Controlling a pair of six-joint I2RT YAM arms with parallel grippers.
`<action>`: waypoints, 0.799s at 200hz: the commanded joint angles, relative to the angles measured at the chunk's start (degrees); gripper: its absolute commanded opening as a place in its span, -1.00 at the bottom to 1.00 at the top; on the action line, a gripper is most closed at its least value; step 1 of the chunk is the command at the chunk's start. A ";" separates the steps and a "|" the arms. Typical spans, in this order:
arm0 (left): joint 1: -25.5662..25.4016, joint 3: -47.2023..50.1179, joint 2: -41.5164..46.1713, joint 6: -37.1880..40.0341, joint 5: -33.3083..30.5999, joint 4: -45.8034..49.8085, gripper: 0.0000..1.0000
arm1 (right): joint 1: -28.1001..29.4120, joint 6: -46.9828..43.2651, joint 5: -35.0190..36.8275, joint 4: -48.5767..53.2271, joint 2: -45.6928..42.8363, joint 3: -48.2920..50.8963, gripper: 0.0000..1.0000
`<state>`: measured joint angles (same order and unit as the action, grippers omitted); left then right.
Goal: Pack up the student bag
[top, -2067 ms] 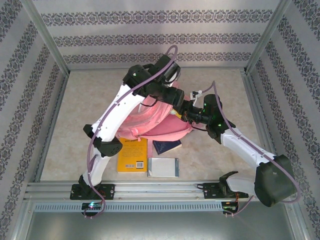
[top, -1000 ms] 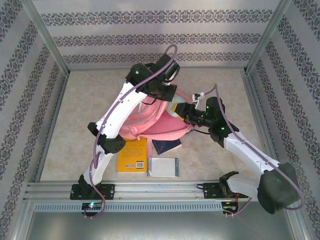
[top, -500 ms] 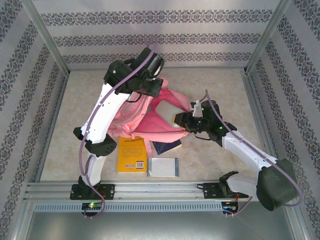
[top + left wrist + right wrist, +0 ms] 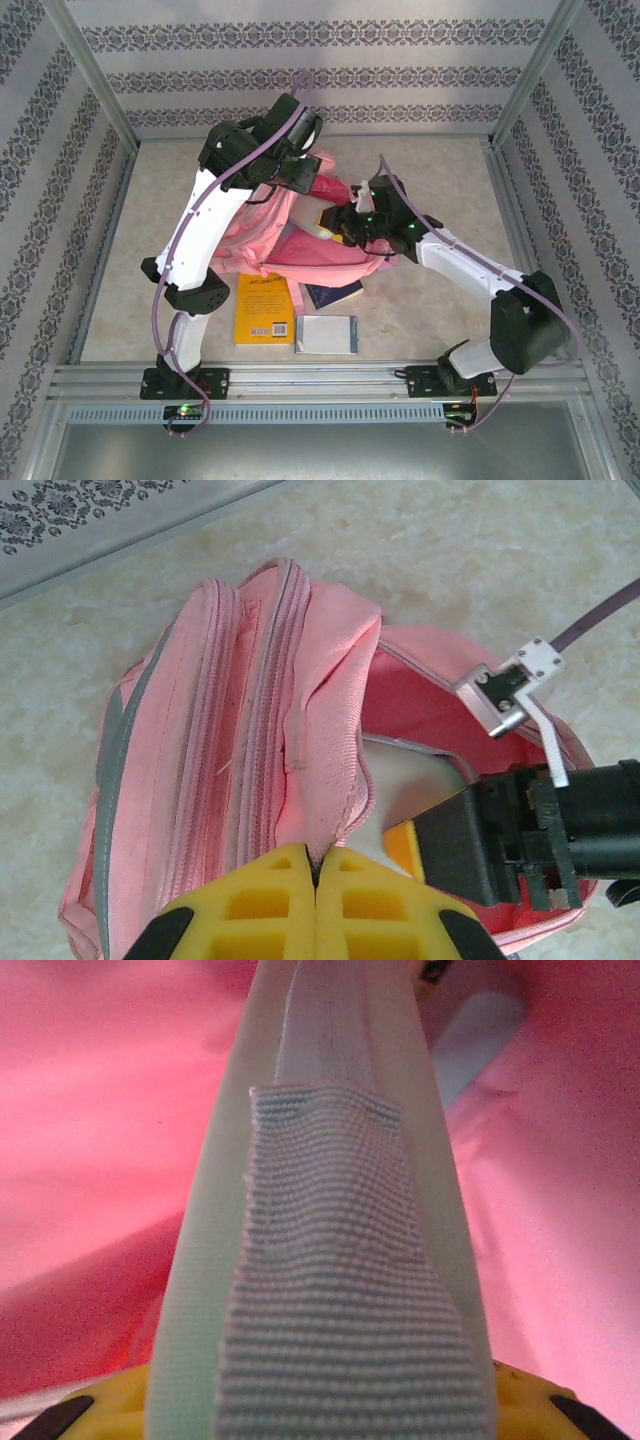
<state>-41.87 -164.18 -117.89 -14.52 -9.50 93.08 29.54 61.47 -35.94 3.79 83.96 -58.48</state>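
The student bag (image 4: 262,232), large and pink, lies on the table with its main opening pulled wide. My left gripper (image 4: 318,866) is shut on the edge of the bag's opening flap (image 4: 325,720), holding it up. My right gripper (image 4: 347,226) reaches into the opening from the right, shut on a pale pencil case with a grey woven band. The pencil case's front end is inside the bag, with pink lining (image 4: 90,1120) on both sides. From the left wrist, the pale pencil case shows under the flap, ahead of the right gripper's black body (image 4: 500,840).
Near the front edge lie a yellow book (image 4: 265,310), a dark blue book (image 4: 335,292) partly under the bag, and a grey-white book (image 4: 327,334). Patterned walls and metal posts (image 4: 100,90) enclose the table.
The left arm has pulled the bag's flap back and to the left, widening the opening. The right gripper has carried the pale pencil case leftward into the bag.
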 commanded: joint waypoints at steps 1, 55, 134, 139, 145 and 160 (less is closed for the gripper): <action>0.38 -1.93 2.84 2.12 -0.54 1.67 -1.00 | 0.34 6.46 3.97 -1.23 4.14 -4.70 -0.24; 0.29 -3.22 1.98 2.61 2.09 -0.48 -1.00 | 0.63 16.38 7.09 -2.35 17.86 -14.78 -0.19; 0.38 -3.98 0.66 3.54 2.27 -1.50 -1.00 | 1.72 22.75 7.55 -10.66 31.26 -24.66 0.31; 0.38 -4.00 0.49 3.54 1.93 -1.50 -1.00 | 1.54 21.70 7.54 -9.66 31.33 -25.03 0.44; 0.44 -3.96 0.26 3.54 1.32 -1.50 -1.00 | 1.28 20.29 7.75 -8.22 30.99 -25.10 0.56; 0.71 -4.10 -0.45 2.74 -0.20 -1.02 -1.00 | 0.69 14.28 8.92 -3.89 28.48 -24.93 0.73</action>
<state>-41.45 -164.75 -118.72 -12.19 -7.99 93.06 30.87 82.76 -28.36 -5.87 114.56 -81.73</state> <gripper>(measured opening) 0.050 0.820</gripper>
